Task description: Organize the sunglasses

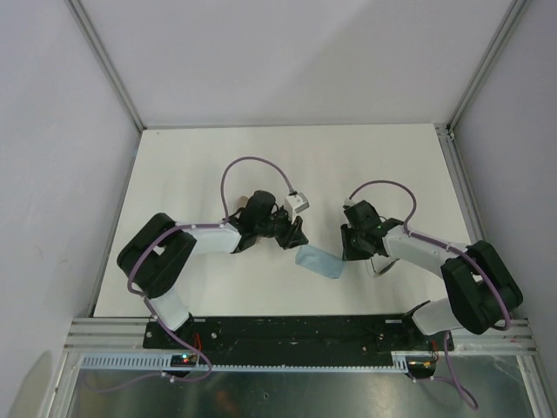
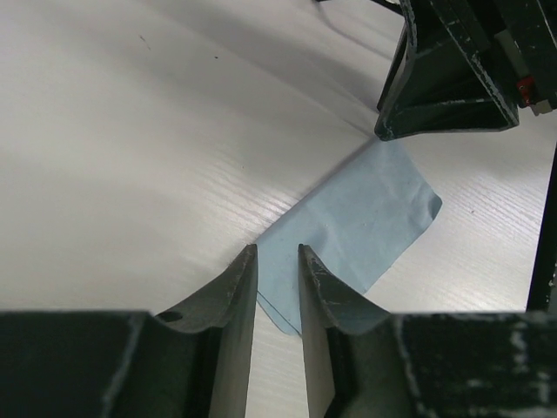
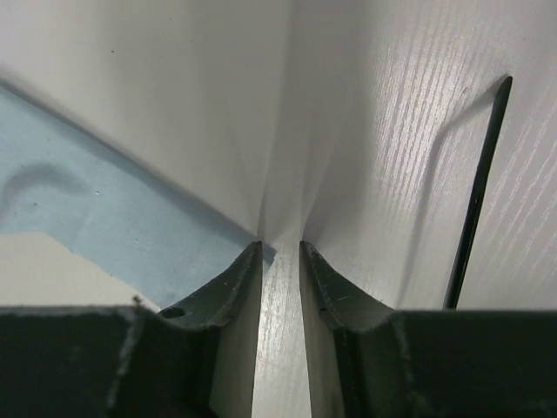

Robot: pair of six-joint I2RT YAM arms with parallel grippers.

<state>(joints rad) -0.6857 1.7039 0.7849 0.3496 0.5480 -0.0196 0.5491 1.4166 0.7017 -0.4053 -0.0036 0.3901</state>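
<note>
one cloth (image 1: 319, 261) at centre of top view | left gripper (image 2: 277, 250): jaws narrowly apart, tips over cloth edge | right gripper (image 3: 280, 246): jaws narrowly apart, at cloth corner | sunglasses (image 3: 477, 192): thin black arm on table (image 3: 392, 131), right of frame

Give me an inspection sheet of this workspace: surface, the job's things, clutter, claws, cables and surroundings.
Surface: white table, faint grain, no spills seen.
Job's things: sunglasses, only one thin black temple arm shows plainly, lying on the table beside the right claw; lenses not made out.
Clutter: light blue cloth, flat on the table between the two claws.
Claws: left claw narrowly open, tips at one corner of the cloth; right claw narrowly open at the cloth's opposite end; neither holds the sunglasses.
Cables: purple cable loops above each arm.
Surroundings: plain pale walls, metal frame posts at the corners.
</note>
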